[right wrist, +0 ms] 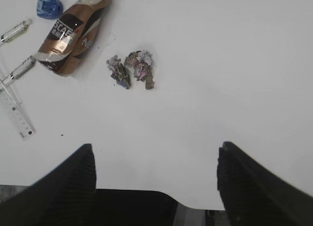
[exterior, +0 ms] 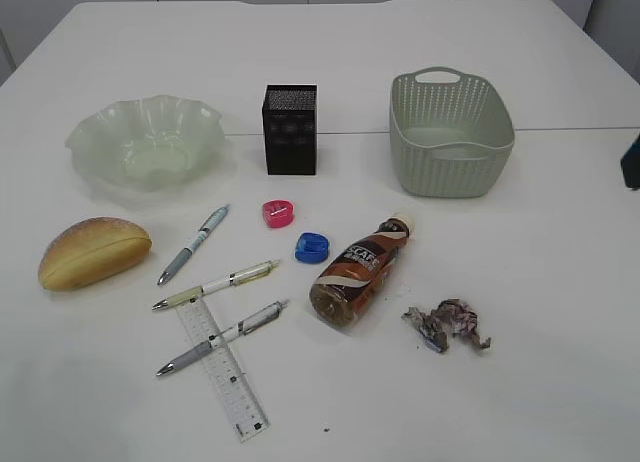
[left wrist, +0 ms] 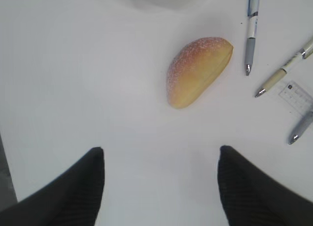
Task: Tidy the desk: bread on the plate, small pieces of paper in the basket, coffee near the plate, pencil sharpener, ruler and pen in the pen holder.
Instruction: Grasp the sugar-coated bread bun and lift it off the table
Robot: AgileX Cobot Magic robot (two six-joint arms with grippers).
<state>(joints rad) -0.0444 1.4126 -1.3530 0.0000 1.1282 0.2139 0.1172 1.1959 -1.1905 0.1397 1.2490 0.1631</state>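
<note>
Bread (left wrist: 195, 69) lies on the white counter (left wrist: 73, 89), ahead of the left pincer (left wrist: 161, 160) and a little to its right, well apart from it. The left pincer is open and holds nothing. The see-through wavy plate (exterior: 145, 147) sits farther ahead, past the bread. Three pens (left wrist: 251, 33) and a clear ruler (left wrist: 296, 94) lie to the right of the bread.

The step in hand looks like picking up the bread. To do it well, the left pincer should move forward and a bit right, come down with one finger on each long side, and squeeze softly, since bread may squash. Then lift it high over the plate's wavy rim.

The right pincer (right wrist: 156, 162) is open and empty too. Crumpled paper bits (right wrist: 132, 69) lie ahead of it, with the coffee bottle (right wrist: 73, 35) on its side farther left.
</note>
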